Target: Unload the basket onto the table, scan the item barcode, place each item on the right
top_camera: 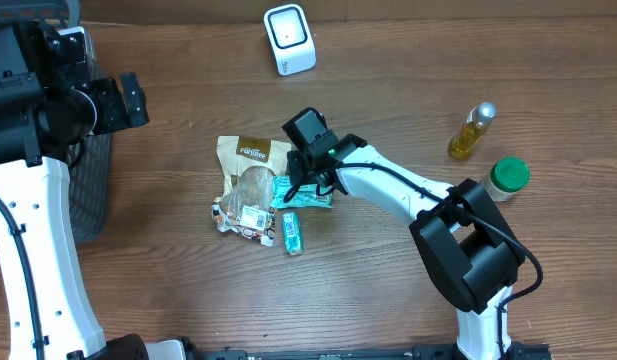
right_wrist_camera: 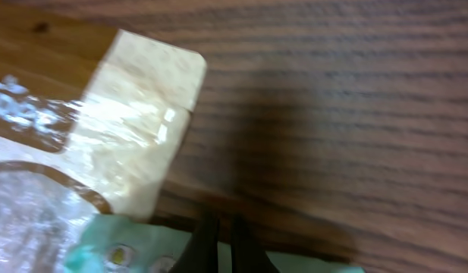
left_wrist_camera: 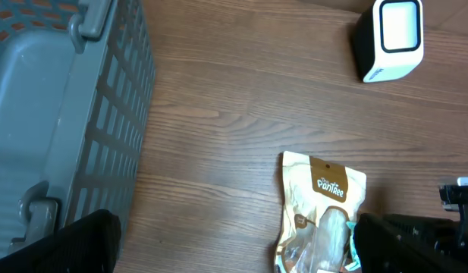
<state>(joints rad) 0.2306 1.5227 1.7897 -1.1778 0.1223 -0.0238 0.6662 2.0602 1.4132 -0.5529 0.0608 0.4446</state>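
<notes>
Right gripper (top_camera: 306, 182): pinched shut, tips down at the edge of a teal packet (top_camera: 313, 196); cannot tell whether anything is gripped. Left gripper (top_camera: 131, 100): spread fully wide, holds nothing, hangs over the bench (top_camera: 388, 80) beside a grey basket (top_camera: 93, 190). Teal packet: lies mid-bench, touching a tan Pantree bag (top_camera: 250, 158), near crumpled wrappers (top_camera: 243, 215). White scanner (top_camera: 289, 38): stands well apart, toward the far edge.

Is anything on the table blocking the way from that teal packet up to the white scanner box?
Nothing visible does. Only bare table lies between the teal packet and the white scanner; the tan snack bag sits beside the packet, off that line.
</notes>
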